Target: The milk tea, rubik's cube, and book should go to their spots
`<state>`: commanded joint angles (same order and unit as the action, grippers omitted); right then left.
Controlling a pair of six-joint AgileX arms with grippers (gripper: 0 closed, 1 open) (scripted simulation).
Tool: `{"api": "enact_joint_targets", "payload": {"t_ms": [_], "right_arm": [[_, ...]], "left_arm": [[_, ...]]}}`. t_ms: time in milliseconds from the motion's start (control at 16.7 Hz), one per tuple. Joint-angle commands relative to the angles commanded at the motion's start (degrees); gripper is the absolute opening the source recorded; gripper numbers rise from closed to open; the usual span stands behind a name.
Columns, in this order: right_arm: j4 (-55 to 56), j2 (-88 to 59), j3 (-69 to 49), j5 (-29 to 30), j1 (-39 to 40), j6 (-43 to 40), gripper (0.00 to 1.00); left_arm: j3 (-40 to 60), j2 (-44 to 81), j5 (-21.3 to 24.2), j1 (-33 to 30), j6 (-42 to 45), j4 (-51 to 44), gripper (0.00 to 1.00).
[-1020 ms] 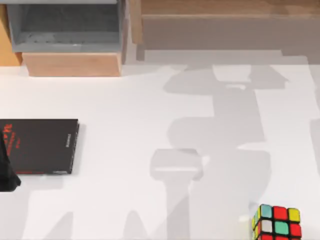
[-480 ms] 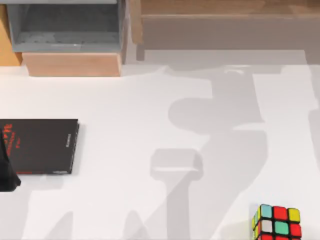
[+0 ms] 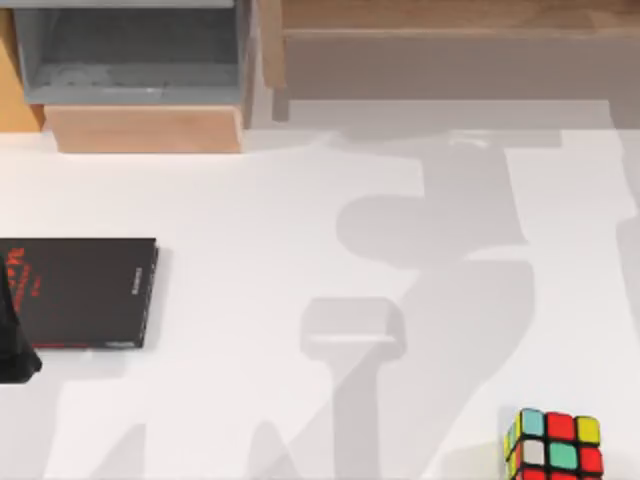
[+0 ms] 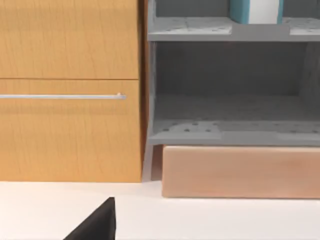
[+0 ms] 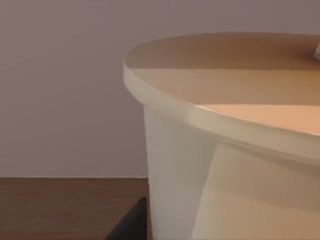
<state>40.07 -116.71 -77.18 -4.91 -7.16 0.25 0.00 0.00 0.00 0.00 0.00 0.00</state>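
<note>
A white tabletop spreads out under the top camera, with big grey shadows across it. At the far left stands a grey shelf on a light wood block. A long wood ledge runs along the far right. A black book with red letters lies flat at the left side. A dark bit of the left arm covers its near left corner. The rubik's cube sits near the front right corner, well apart from the black book.

From the left wrist camera, a wood cabinet with a thin metal handle stands beside the grey shelf. The book with the teal cover stands on the upper shelf board. The lower shelf space holds nothing. A black tip of the left pincer peeks in; I cannot tell if it is released or clenched.

From the right wrist camera, the milk tea is very close, a white cup with a tan top, over a brown wood surface. A dark tip of the right pincer sits just beside the cup. I cannot tell if it is grasping the cup.
</note>
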Motion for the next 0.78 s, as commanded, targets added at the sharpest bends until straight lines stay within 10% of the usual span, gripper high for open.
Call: {"api": "enact_joint_targets", "payload": {"t_ms": [300,780], "right_arm": [[0.00,0.00,0.00,0.00,0.00,0.00,0.02],[0.00,0.00,0.00,0.00,0.00,0.00,0.00]], "left_arm": [[0.00,0.00,0.00,0.00,0.00,0.00,1.00],[0.00,0.00,0.00,0.00,0.00,0.00,1.00]]}}
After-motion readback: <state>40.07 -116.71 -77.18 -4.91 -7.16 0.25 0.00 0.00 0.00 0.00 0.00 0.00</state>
